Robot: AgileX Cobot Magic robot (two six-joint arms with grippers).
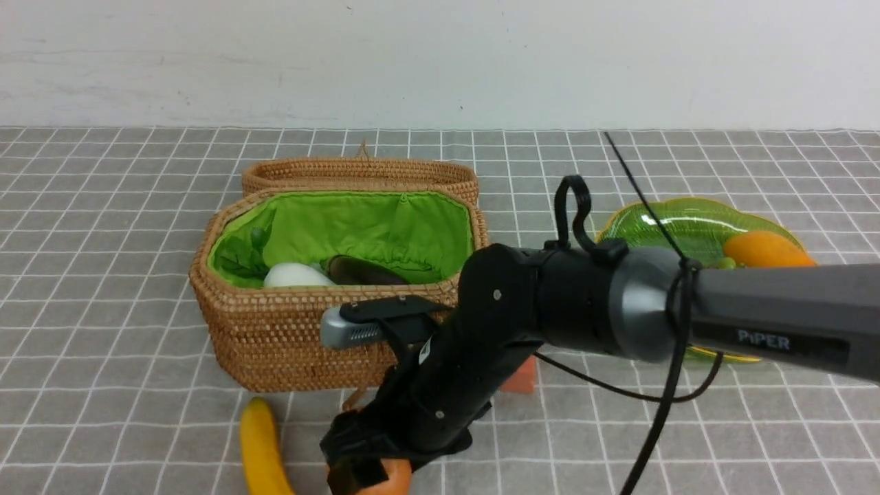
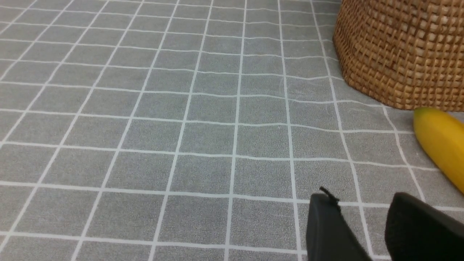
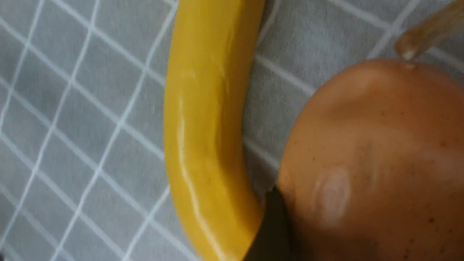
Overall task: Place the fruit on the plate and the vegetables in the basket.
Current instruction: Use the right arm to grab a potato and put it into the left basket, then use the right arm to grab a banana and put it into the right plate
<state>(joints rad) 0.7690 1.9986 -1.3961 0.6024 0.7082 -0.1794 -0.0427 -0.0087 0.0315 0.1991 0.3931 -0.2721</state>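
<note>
My right gripper (image 1: 368,474) reaches down at the near edge and is shut on the orange-brown potato (image 1: 390,479), which fills the right wrist view (image 3: 373,163); one black finger (image 3: 272,224) presses its side. The yellow banana (image 1: 260,447) (image 3: 203,108) lies on the cloth right beside it. The woven basket (image 1: 275,337) holds a white radish (image 1: 295,276) and a dark eggplant (image 1: 364,271). An orange mango (image 1: 763,249) lies on the green plate (image 1: 660,220). My left gripper (image 2: 362,203) hovers open and empty over the cloth, near the banana's tip (image 2: 440,139).
A small orange cube (image 1: 520,377) sits behind my right arm, by the basket's front corner. The basket's wall (image 2: 398,50) stands close to my left gripper. The basket's tan cord loop (image 3: 427,32) lies next to the potato. Grey checked cloth covers the table.
</note>
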